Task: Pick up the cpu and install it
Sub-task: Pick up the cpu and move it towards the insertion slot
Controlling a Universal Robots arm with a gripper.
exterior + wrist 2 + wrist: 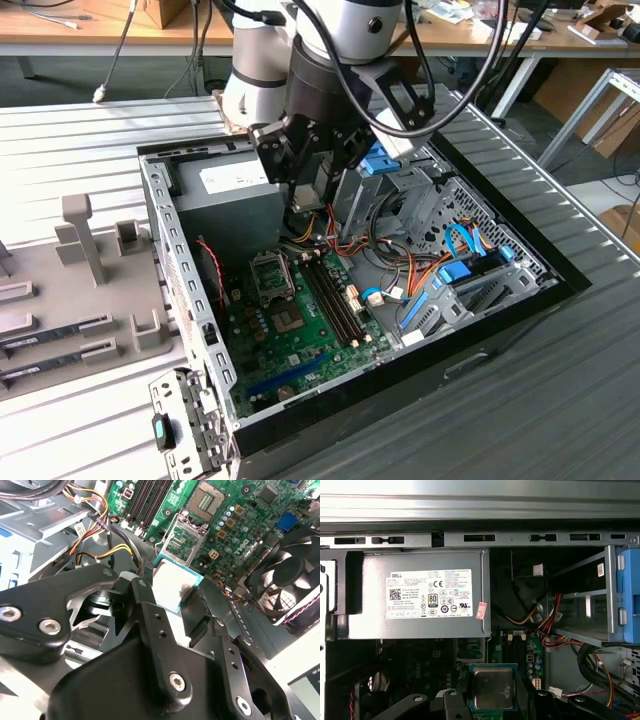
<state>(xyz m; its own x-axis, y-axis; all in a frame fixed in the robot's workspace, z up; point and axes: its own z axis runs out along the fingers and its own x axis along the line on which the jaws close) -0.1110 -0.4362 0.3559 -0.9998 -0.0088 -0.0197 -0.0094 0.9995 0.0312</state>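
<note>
The robot arm's black pincer [306, 188] hangs over the open black computer case [400, 358], which lies on the grey ribbed metal bench [80, 140]. The pincer is clamped on the small flat square cpu with the silvery-grey metal top [492, 687]. In both wrist views its black fingers [145, 597] press on two opposite edges of the chip, and the shiny top faces the cameras.

The cpu is held up in the air, above the big green circuit board [300, 335] and close to the large grey power-supply box with the white label [415, 600]. Only the fingers touch it.

In the second wrist view the small square socket [210, 499] on the board sits apart from the chip, with a thin metal frame [182, 535] next to it. Long black memory slots [335, 295] run beside the socket. A round black fan [290, 577] sits near the board's edge, and orange, yellow and black wires [107, 555] curl past the pincer.

On the exterior view's left of the case, a flat grey tray with upright holders [90, 280] rests on the bench.
</note>
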